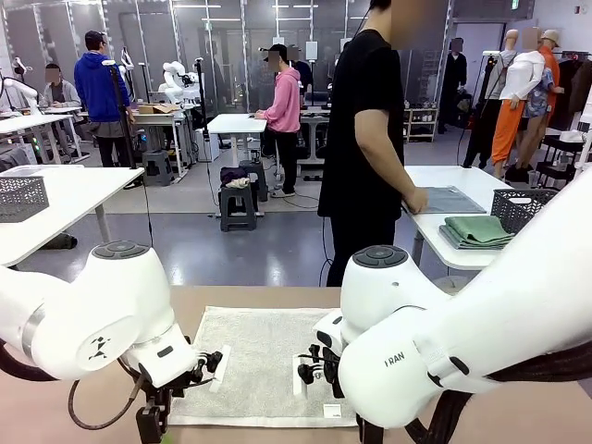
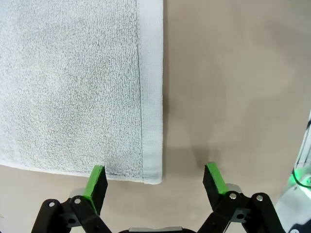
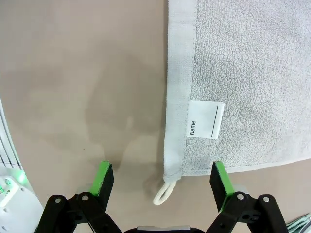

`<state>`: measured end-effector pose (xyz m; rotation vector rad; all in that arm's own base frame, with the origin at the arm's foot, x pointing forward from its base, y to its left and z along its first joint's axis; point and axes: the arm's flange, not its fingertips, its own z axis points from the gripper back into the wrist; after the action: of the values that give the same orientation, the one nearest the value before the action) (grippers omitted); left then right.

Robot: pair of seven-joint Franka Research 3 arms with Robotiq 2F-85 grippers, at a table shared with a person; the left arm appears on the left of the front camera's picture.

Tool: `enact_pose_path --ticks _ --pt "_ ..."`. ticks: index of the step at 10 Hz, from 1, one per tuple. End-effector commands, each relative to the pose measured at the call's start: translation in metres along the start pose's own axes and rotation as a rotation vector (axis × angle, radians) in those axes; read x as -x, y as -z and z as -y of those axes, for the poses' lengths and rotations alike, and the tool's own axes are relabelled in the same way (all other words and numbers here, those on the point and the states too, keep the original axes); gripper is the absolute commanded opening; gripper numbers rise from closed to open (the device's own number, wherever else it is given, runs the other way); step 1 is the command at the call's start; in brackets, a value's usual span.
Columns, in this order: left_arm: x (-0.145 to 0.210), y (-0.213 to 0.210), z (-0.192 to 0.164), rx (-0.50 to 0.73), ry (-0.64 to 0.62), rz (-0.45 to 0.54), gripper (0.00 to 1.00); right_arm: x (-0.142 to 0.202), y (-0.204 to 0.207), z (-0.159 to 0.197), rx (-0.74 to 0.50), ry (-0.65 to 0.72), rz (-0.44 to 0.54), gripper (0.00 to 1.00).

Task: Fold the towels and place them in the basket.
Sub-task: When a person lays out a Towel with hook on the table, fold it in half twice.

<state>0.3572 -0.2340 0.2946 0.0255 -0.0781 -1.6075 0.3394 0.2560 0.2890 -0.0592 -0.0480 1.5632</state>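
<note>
Ok so the cream-white towel (image 1: 264,356) is lying flat and spread out on the tan table (image 1: 277,298), right between the two arms, and each arm sits over one of its near corners.

The left gripper (image 2: 155,177) is opened up wide with nothing in it. From its wrist camera, a towel corner sits in the gap between the two green pads (image 2: 97,178). The pad on the picture's left lines up with the towel's bottom edge, and the other pad is over bare table. The towel spreads up and away to the picture's left from there. I honestly can't tell if the pads are touching anything or just hanging above.

The right gripper (image 3: 161,174) is wide too, also holding nothing. In its wrist view the other near corner is between the fingers, with a little hanging loop (image 3: 164,192) poking out of the hem just about midway. The picture-right pad is at the towel's edge, and the picture-left one is over plain table. A white name tag (image 3: 206,120) is sewn just inside the hem, a bit further up.

Across the room a person (image 1: 365,139) stands at a white table (image 1: 435,176) with a hand on a flat grey towel (image 1: 455,199). A folded green towel (image 1: 478,229) lies beside it, next to the dark basket (image 1: 523,205), well apart from both arms.
</note>
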Motion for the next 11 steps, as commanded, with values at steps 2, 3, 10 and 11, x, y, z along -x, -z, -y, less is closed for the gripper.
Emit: enact_pose_path --ticks 2,3,10,11 --pt "0.0090 0.0083 0.0051 -0.007 0.017 0.017 1.00 0.0063 0.0051 -0.0004 0.008 -0.027 0.012 1.00" --pt "0.0101 0.0094 0.0051 -0.006 0.020 0.018 1.00 0.0065 0.0054 0.0001 0.008 -0.027 0.013 1.00" --pt "0.0138 0.0135 0.0055 -0.019 0.019 0.032 1.00 0.0078 0.0098 0.0008 -0.005 -0.021 0.018 0.88" --pt "0.0147 0.0139 0.0062 -0.026 0.022 0.017 0.85 0.0079 0.0097 0.0007 0.001 -0.026 0.022 0.80"
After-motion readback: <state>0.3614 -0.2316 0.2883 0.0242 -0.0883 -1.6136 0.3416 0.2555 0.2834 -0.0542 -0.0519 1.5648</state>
